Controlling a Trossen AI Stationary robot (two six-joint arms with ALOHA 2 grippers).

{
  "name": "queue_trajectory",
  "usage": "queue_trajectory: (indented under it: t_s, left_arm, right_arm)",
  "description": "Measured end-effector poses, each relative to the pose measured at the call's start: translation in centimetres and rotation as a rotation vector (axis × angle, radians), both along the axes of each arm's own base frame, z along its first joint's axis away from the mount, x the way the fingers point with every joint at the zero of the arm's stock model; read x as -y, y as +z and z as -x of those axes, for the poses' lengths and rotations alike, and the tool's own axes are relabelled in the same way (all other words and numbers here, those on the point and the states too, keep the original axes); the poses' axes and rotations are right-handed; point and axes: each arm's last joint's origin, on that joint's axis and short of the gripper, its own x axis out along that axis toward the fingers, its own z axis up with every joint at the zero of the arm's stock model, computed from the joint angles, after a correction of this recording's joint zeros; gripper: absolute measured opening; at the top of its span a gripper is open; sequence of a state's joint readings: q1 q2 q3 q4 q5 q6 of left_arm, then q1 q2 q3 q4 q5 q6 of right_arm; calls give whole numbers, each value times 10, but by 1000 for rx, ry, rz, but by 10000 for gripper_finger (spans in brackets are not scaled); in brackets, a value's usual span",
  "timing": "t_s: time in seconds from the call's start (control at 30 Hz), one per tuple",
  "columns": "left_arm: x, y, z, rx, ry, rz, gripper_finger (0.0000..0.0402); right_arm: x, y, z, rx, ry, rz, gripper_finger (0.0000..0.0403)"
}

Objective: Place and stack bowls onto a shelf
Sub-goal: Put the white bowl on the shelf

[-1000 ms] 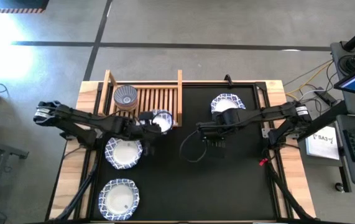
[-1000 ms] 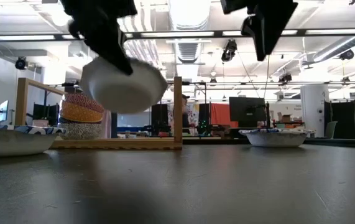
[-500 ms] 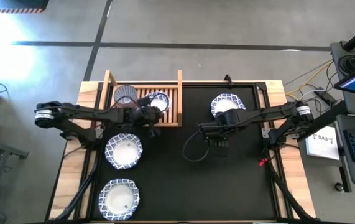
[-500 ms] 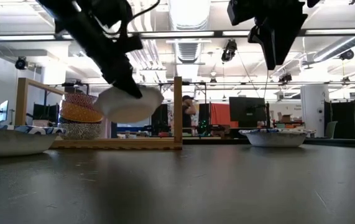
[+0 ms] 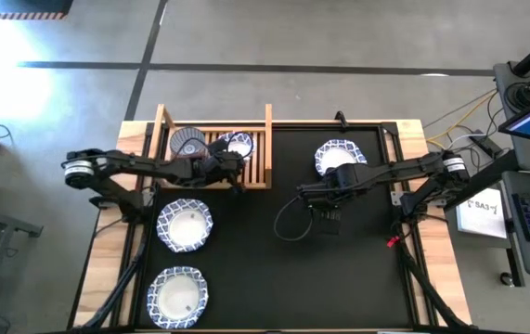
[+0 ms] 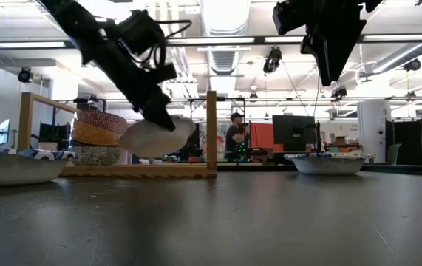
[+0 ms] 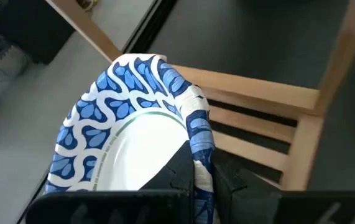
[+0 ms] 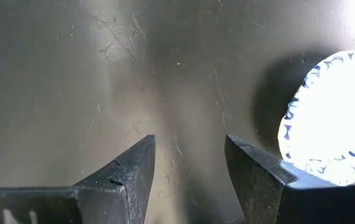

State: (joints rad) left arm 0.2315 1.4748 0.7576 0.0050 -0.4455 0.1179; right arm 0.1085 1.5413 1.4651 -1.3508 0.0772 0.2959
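Left gripper is clenched on the rim of a white bowl w/ blue patterned rim. In the left wrist view the two dark fingers pinch the patterned rim, one inside, one outside. The held bowl hangs tilted over the slatted base of the wooden shelf, in the half nearer the table's middle. Low view: the bowl is clear of the slats, not yet set down, between the stack and the shelf's upright rail.

On the shelf's other half sits a stack of small bowls: red-rimmed on top, yellow below, a pale one under that. From above only the top of the stack, a grey-blue radial pattern, shows.

Right gripper hovers above the black table mat near mid-table, fingers released and spread, nothing between them. Right wrist view: both fingers stand apart over bare mat, w/ a patterned-rim bowl just beside one of them. High view places this bowl behind the right arm, on the mat, well apart from the shelf.

Two more white patterned-rim bowls rest on the mat on the left arm's side: one just in front of the shelf, one near the table's front edge.

A person stands in the room beyond the table.
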Motion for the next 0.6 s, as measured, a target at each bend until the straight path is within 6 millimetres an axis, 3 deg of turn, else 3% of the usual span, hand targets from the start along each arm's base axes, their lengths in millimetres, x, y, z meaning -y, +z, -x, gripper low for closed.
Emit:
queue_trajectory:
  t_s: [0.3,0.6]
  left_arm:
    - [-13,-25,-31,-60,5,-62,24]
    - [-20,-37,-51,-249,26,-60,91]
  right_arm:
    - [0,6,4,22,-26,-5,182]
    - [0,6,5,21,-3,-3,182]
